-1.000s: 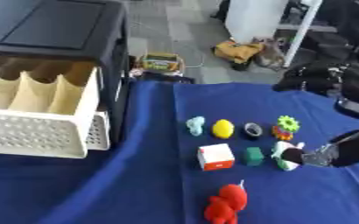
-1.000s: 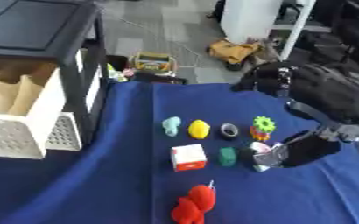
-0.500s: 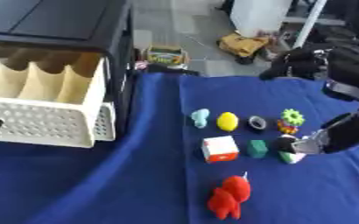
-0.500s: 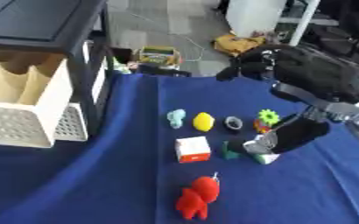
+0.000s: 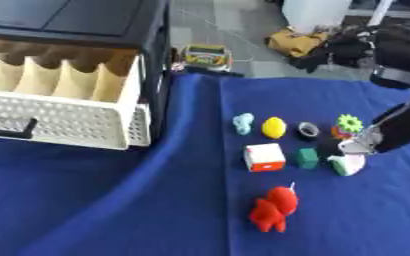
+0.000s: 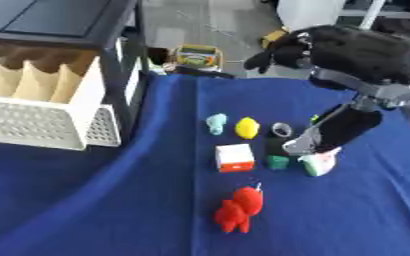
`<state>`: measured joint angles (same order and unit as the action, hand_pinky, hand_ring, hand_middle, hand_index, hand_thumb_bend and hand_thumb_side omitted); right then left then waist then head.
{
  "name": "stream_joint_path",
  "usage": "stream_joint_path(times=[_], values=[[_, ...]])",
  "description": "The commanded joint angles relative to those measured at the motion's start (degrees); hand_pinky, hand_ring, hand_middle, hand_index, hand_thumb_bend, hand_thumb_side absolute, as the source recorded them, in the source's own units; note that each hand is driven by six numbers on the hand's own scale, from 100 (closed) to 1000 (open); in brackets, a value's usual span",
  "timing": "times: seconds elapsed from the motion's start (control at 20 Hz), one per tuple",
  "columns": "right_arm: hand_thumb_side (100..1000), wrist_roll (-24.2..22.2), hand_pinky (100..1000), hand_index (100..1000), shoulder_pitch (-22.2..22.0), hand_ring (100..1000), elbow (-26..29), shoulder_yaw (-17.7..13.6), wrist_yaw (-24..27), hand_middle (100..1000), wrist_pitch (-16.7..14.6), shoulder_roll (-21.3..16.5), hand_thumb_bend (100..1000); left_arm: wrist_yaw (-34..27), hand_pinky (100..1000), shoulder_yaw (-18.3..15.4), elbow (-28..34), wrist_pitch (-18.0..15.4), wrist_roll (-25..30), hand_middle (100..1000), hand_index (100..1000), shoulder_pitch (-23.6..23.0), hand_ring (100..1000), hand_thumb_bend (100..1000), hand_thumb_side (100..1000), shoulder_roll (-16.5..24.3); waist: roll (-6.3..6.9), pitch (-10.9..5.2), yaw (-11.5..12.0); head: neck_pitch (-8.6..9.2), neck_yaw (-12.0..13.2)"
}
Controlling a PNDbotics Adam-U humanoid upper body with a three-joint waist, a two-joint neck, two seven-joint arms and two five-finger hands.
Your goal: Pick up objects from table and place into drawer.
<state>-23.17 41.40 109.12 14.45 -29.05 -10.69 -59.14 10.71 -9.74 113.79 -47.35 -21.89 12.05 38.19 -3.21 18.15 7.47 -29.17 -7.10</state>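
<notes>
Moving over the toys toward the black-and-grey ring on the blue cloth, right hand (image 6: 329, 136) still above it; pick step, I judge, then carry left to the open white perforated drawer (image 5: 60, 107).

Matt blue tablecloth (image 5: 138, 200), perforated plastic drawer (image 5: 60, 117)

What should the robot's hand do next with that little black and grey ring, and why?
Probably curl the right hand round the black and grey ring and lift it. The hand is moving toward that ring on the blue cloth, which still lies on the table, and the white drawer stands open on the left, ready to take it. The hand does not grip it yet.
</notes>
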Motion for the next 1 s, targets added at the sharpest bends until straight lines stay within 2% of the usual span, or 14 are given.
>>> stream_joint_path(times=[0.05, 0.45, 1.0], values=[[543, -1.9, 810, 915, 2.3, 836, -3.1, 0.9, 0.0, 725, -1.1, 0.5, 590, -3.6, 579, -1.2, 0.8, -4.6, -1.5, 735, 894, 0.1, 668, 100, 613, 0.7, 0.43, -1.50, 0.2, -0.75, -0.6], [533, -3.9, 809, 918, 6.5, 835, -11.1, 3.8, -2.1, 727, -3.1, 4.7, 605, -11.7, 575, -2.5, 0.8, -4.6, 6.4, 736, 892, 0.2, 666, 100, 612, -0.1, 0.54, -2.07, 0.7, -0.58, -2.0], [467, -5.7, 803, 839, 9.5, 827, -19.3, 6.8, -5.7, 661, -6.0, 8.5, 651, -20.2, 574, -4.6, 0.8, -4.6, 16.4, 737, 888, 0.4, 664, 100, 604, -1.2, 0.55, -1.15, 1.6, 0.31, -3.3]])
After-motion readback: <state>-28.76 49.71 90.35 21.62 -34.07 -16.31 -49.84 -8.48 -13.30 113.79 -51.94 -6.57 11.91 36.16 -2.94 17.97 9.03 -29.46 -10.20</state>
